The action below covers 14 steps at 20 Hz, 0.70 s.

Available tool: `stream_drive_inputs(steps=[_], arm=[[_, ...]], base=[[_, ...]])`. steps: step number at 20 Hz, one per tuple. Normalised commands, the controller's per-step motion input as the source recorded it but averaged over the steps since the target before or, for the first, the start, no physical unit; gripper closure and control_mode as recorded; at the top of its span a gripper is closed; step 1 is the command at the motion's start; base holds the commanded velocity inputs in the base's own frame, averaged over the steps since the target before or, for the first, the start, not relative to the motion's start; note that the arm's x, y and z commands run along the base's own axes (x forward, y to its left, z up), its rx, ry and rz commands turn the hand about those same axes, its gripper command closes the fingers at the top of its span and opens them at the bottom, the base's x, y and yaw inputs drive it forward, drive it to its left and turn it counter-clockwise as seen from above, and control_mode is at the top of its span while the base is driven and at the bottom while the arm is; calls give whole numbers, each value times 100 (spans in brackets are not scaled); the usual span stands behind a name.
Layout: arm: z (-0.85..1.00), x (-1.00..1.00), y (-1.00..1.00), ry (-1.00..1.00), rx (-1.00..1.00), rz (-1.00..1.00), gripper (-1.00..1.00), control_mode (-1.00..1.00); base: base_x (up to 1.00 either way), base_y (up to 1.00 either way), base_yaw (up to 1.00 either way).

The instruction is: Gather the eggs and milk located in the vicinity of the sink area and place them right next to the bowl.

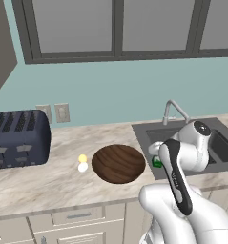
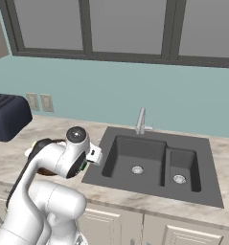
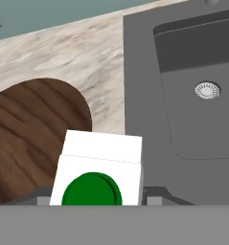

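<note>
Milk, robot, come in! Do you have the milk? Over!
Pincer shut on the milk, above the strip of counter between bowl and sink. Both eggs already beside the bowl's far side. Nothing in the way.

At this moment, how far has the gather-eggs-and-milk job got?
Done, by the look of it: both eggs lie on the counter just left of the bowl. In hand: the milk sits between the gripper fingers, above the strip of counter between bowl and sink. Left: setting the milk down beside the bowl and letting go.
</note>
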Motion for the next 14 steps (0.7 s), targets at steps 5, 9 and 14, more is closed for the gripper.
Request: stream_drive_inputs(steps=[5,9,14], arm=[[-14,6,7,-2,0,0,100,-100],[-14,6,17,0,0,0,100,-100],[-20,3,23,0,0,0,100,-100]], base=[[0,0,0],[0,0,0],[0,0,0]])
